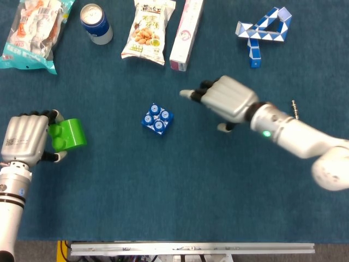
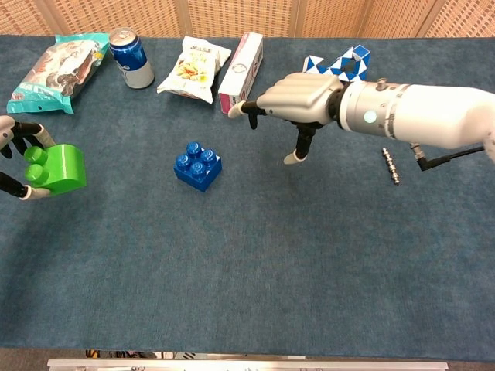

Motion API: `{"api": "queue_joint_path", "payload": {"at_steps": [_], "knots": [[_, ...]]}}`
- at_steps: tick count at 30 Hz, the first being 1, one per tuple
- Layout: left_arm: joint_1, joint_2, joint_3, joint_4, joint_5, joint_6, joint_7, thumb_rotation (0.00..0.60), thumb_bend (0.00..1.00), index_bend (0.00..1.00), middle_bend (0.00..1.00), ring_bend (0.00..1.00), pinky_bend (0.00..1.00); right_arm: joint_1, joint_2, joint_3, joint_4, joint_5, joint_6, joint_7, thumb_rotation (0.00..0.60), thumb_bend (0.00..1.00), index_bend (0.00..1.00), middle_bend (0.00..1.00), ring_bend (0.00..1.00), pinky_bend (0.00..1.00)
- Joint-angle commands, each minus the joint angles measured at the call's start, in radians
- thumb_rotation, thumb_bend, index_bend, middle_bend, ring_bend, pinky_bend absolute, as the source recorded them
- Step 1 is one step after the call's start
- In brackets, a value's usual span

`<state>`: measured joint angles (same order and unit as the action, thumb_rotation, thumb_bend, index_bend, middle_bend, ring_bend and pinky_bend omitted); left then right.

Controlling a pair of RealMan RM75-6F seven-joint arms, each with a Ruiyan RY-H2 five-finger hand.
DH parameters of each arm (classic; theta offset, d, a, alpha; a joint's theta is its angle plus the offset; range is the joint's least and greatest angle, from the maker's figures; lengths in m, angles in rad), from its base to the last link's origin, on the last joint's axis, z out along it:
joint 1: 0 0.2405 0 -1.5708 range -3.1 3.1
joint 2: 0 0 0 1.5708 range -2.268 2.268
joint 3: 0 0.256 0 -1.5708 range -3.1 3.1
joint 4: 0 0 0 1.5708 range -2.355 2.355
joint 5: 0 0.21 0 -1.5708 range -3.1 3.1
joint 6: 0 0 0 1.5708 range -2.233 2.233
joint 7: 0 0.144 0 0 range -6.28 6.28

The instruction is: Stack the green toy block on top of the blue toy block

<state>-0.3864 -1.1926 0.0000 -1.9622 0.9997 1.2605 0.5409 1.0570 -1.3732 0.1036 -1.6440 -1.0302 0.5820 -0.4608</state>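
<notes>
Glossy studded green block (image 1: 70,134), far left of frame, gripped by left hand (image 1: 24,139). Blue block (image 1: 158,119), studs up, sits centre on the napped blue cloth (image 1: 180,196). Right hand (image 1: 226,100) hovers right of it, fingers apart, holding nothing. Upper edge: can (image 1: 96,23), snack bags (image 1: 147,30), carton (image 1: 186,33), snake puzzle (image 1: 263,30).

Ref. landmark: blue block (image 2: 198,165), set on carpet. Green block (image 2: 54,168) is gripped by left hand (image 2: 15,158), well left of ref. Right hand (image 2: 298,100) is held w/ fingers spread, upper right of ref.
</notes>
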Motion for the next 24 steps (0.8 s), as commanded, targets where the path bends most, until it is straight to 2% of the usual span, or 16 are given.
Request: {"api": "queue_joint_path", "payload": {"at_steps": [1, 8, 17, 24], "knots": [[0.001, 0.002, 0.000, 0.002, 0.000, -0.004, -0.004, 0.600, 0.15, 0.46, 0.45, 0.36, 0.37, 0.054, -0.070, -0.021, 0.038, 0.078, 0.005, -0.057, 0.600, 0.16, 0.00, 0.28, 0.18, 0.37], [0.007, 0.014, 0.002, 0.000, 0.006, -0.008, -0.019, 0.600, 0.15, 0.46, 0.45, 0.36, 0.37, 0.096, -0.159, -0.033, 0.093, 0.137, 0.030, -0.071, 0.600, 0.16, 0.00, 0.28, 0.18, 0.37], [0.013, 0.023, 0.005, -0.001, 0.015, -0.011, -0.031, 0.600, 0.15, 0.46, 0.45, 0.36, 0.37, 0.093, -0.214, -0.041, 0.133, 0.108, 0.051, -0.024, 0.600, 0.16, 0.00, 0.28, 0.18, 0.37], [0.020, 0.031, 0.006, -0.004, 0.023, -0.010, -0.039, 0.600, 0.15, 0.46, 0.45, 0.36, 0.37, 0.074, -0.207, -0.064, 0.120, 0.080, 0.076, -0.012, 0.600, 0.16, 0.00, 0.28, 0.18, 0.37]]}}
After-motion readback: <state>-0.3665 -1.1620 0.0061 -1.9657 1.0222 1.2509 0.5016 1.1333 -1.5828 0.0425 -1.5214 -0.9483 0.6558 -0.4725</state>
